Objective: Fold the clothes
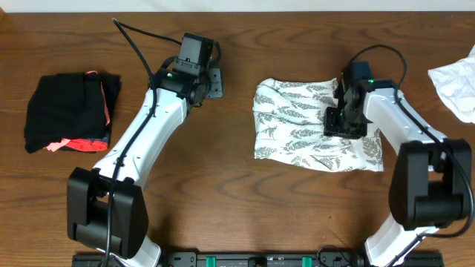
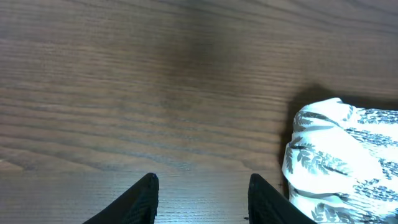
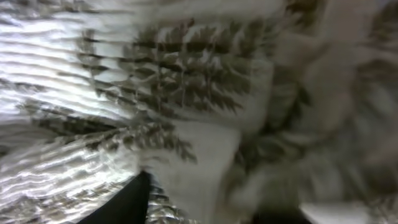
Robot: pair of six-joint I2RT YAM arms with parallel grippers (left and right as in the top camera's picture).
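Clothes [image 1: 289, 126], a white dress printed all over with grey-green fern leaves, lie on the bench [image 1: 237, 200] right of centre, bunched into a rough, wrinkled rectangle with its lower right corner trailing outward. The right pincer [image 1: 345, 122] is down on the right half of that dress, its dark head covering part of the print. From the right wrist the fabric fills the whole blurred view, creased and ribbed. One dark finger [image 3: 127, 202] shows at the lower left edge against the cloth. Whether the pincer is pinching a fold or merely pressing on it, I cannot tell.

The left pincer [image 1: 210, 83] sits over bare wood, well apart from the dress and to its left. In the left wrist view its two dark fingertips [image 2: 144, 193] stand spread with only wood grain between them, and the edge of the dress lies off to the right.

A black bundle with coral-pink trim [image 1: 70, 111] rests near the left end of the bench. A plain white cloth [image 1: 456, 85] lies at the far right edge, partly cut off.
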